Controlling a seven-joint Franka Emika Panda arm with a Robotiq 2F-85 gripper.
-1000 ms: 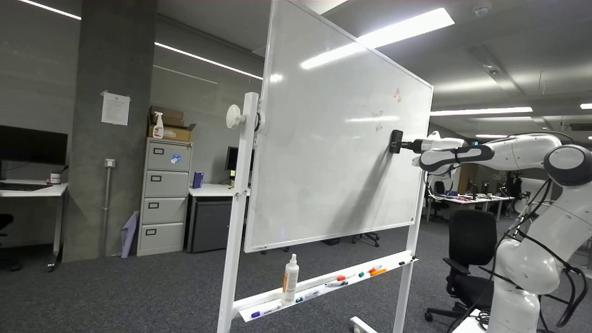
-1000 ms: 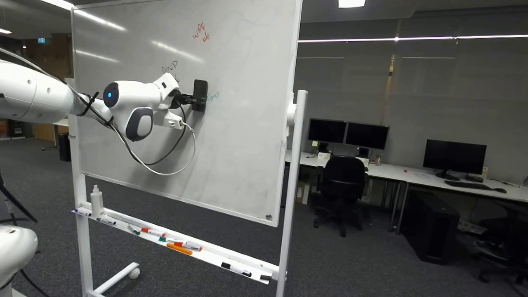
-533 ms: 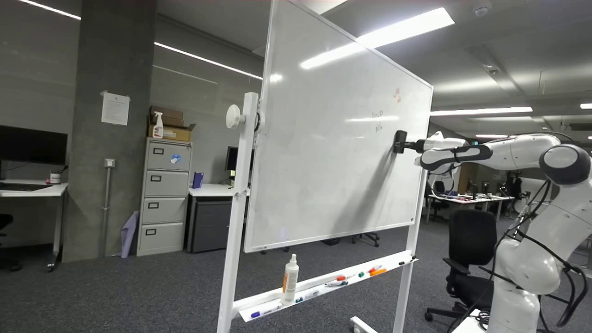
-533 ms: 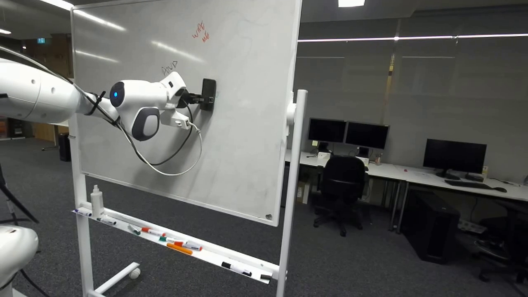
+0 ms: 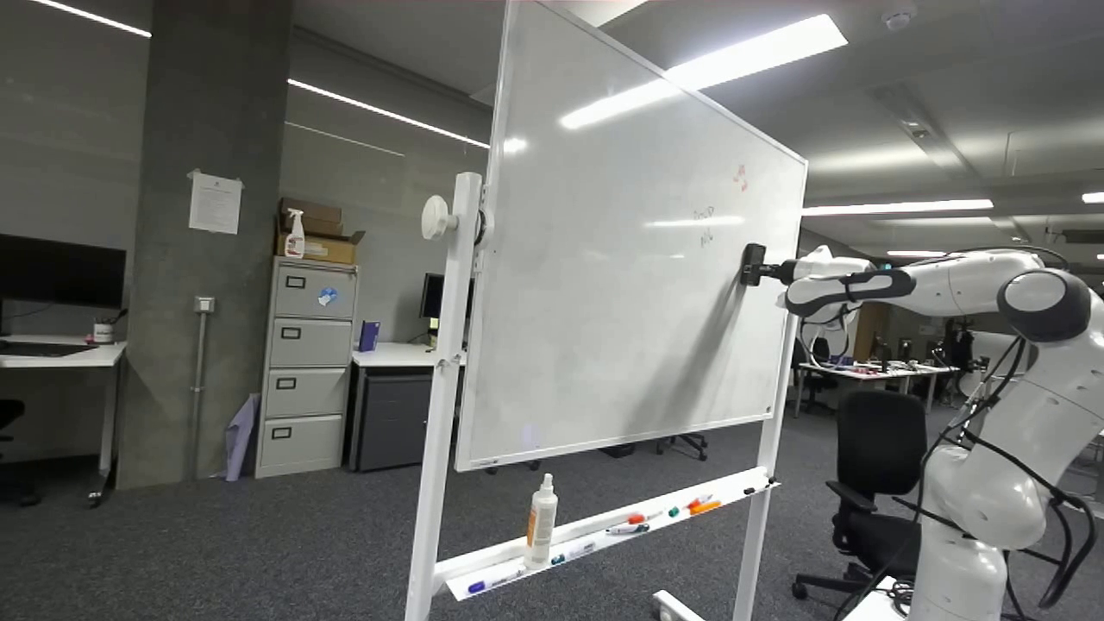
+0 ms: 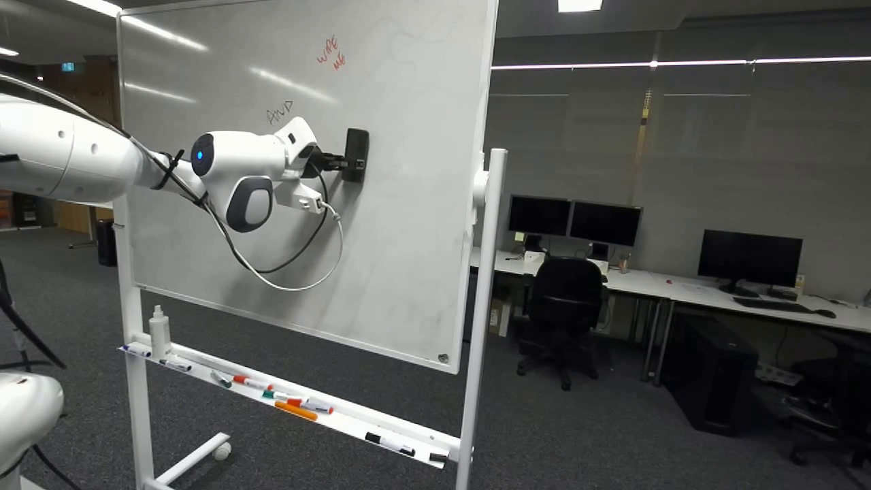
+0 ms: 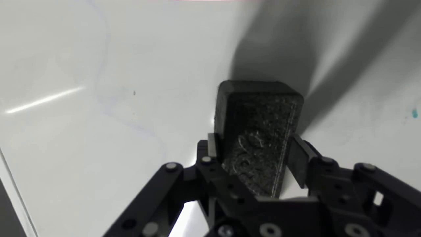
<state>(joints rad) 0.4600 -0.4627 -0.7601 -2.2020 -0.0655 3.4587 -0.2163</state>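
Observation:
A black block-shaped eraser (image 7: pixel 260 112) is gripped between the two fingers of my gripper (image 7: pixel 255 148), one finger pad on each long side. Its far face lies against the whiteboard (image 6: pixel 401 258), or very close to it; the contact itself is hidden. In both exterior views the eraser (image 5: pixel 753 264) stands upright with its long side vertical. Red writing (image 6: pixel 331 53) sits above it, and black writing (image 6: pixel 280 111) up and to the left, partly behind the wrist. The wrist view shows a small green mark (image 7: pixel 414 113) on the board, right of the eraser.
Below the board, a white tray (image 6: pixel 345 426) carries several markers and a spray bottle (image 6: pixel 160 332). Cables (image 6: pixel 341 238) loop under the wrist. A white post (image 6: pixel 484 306) supports the board's side. An office chair (image 5: pixel 880 466) stands beside the arm's base.
The gripper has slid rightward along the board in both exterior views, still holding the eraser. Green writing that showed beside the eraser a second ago is no longer visible there.

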